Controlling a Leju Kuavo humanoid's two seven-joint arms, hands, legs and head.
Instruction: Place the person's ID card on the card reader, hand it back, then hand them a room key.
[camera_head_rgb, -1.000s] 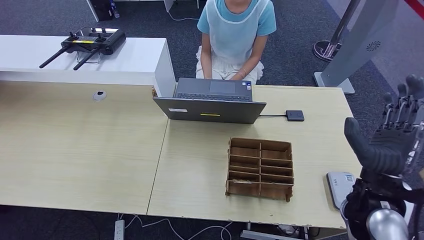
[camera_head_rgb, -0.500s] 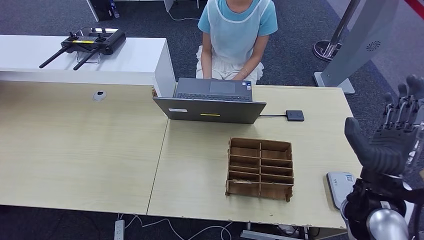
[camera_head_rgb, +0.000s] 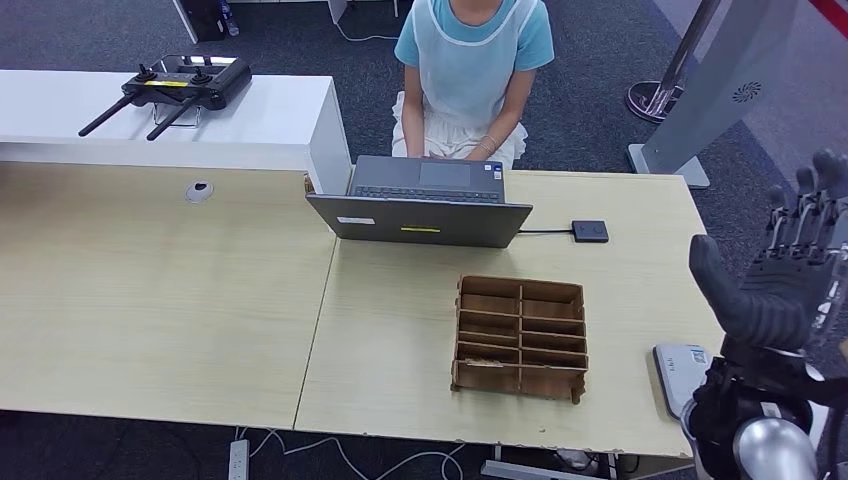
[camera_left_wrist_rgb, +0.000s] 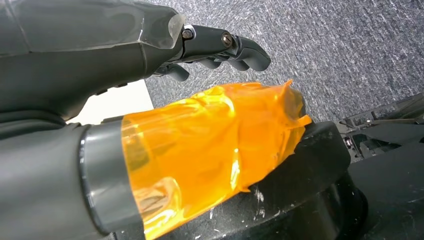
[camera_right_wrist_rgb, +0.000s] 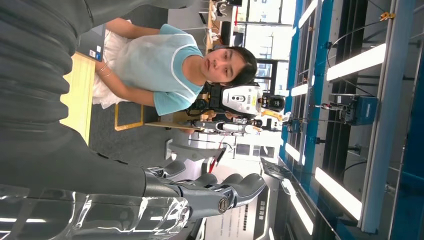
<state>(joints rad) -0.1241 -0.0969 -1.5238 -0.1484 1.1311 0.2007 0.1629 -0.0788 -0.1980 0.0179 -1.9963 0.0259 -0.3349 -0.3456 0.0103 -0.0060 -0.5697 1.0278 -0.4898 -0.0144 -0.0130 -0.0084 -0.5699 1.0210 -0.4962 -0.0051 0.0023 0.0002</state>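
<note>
Nearest, at the table's right front corner, the card reader is seen lying flat, partly hidden by the right arm. No card is seen on its visible part. Above it the right hand is held raised beside the table edge, palm turned inward, fingers straight and apart from the thumb, with nothing in them; the same outstretched fingers are seen in the right wrist view. The left hand is seen hanging over carpet, fingers loosely curled with nothing in them, the thumb wrapped in orange film.

Further in, a wooden tray of narrow slots is seen on the table; whether room keys lie in it cannot be told. Beyond it stands an open laptop, and behind that the person is seated with both hands in the lap, no card being visible in them.

The ID card cannot be found in any view. The task is therefore judged not yet begun: the card remains to be received, read, returned, and a key handed over.
</note>
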